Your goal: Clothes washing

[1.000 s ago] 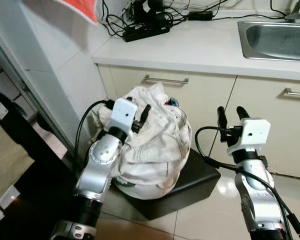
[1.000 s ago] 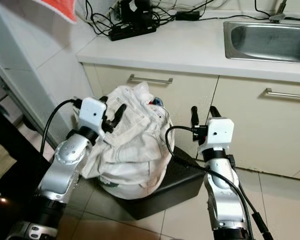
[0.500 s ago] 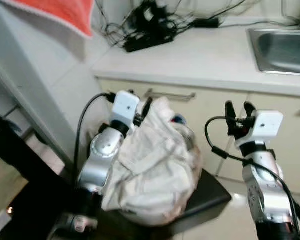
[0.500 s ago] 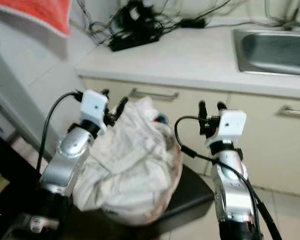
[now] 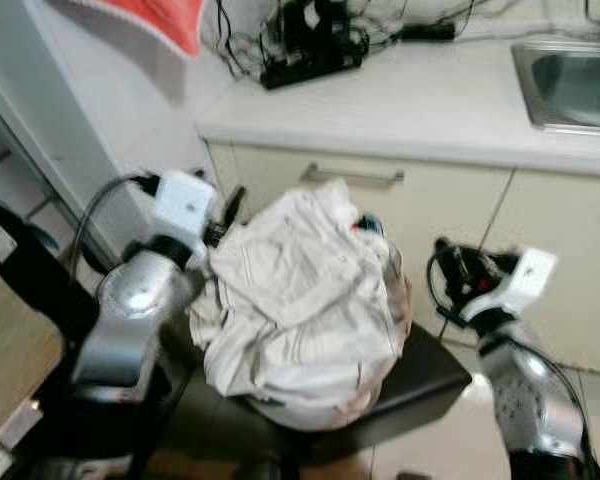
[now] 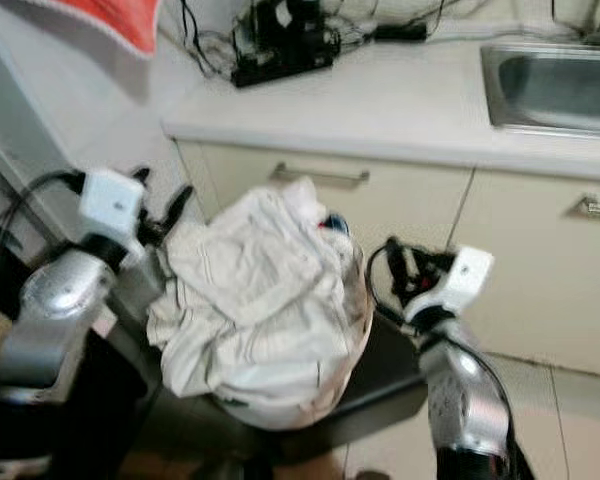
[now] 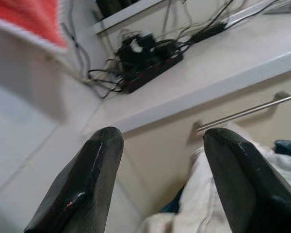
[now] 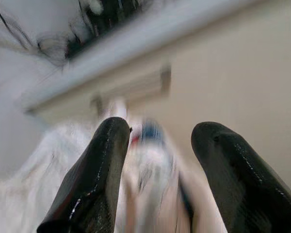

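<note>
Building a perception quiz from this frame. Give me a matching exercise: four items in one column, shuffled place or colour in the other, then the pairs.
Items:
1. clothes pile
2. power strip
3. sink
4. cloth

Descriptions:
A. steel, set in the countertop at the robot's right
B. red-orange, hanging at upper left
C. off-white, heaped on a dark stool between the two arms
D. black, tangled with cables at the back of the countertop

Pairs: 1-C, 2-D, 3-A, 4-B
</note>
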`<state>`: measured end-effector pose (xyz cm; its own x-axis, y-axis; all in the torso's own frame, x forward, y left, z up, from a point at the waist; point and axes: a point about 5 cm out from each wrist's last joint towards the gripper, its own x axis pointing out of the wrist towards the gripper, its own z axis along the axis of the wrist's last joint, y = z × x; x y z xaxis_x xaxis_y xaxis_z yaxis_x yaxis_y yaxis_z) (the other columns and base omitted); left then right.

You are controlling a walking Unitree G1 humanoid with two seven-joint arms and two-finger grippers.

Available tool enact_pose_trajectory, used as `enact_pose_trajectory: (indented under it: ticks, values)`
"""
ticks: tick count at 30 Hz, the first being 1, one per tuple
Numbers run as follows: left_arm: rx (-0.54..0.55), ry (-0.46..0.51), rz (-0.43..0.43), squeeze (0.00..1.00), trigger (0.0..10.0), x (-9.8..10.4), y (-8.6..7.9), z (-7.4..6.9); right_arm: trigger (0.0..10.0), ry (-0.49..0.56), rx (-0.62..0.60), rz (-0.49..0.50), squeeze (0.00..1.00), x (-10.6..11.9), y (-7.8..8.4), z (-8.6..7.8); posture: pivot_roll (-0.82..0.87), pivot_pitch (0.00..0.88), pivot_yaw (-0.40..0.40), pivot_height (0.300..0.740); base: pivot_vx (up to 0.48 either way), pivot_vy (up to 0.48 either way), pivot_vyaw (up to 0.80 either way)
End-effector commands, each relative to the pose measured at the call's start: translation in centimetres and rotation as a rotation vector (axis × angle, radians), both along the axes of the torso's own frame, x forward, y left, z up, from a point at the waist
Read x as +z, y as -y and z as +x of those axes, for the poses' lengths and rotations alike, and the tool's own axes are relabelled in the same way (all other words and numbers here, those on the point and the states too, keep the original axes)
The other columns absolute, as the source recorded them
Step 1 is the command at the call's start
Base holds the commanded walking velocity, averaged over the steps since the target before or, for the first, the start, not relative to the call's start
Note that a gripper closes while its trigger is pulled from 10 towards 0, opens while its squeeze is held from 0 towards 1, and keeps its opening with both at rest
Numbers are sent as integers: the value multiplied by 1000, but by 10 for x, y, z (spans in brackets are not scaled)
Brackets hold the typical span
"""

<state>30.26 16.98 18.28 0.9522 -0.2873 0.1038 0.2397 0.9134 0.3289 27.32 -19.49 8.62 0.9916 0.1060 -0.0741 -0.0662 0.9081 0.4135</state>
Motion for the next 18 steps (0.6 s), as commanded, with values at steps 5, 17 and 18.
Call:
enact_pose_trajectory:
  ticks: [5, 17, 18]
  values:
    - [8, 39, 50, 0, 10000, 31, -15, -12, 10000, -82, 77, 63, 0, -20, -18, 12, 86, 163, 164, 727, 0, 0, 0]
    - [5, 12, 51, 0, 10000, 43, -13, -30, 10000, -93, -59, -74, 1000, -17, 3, 53, 153, 186, 155, 727, 0, 0, 0]
    - [4, 11, 52, 0, 10000, 44, -12, -31, 10000, -82, -48, -76, 1000, -15, 2, 55, 155, 187, 154, 727, 0, 0, 0]
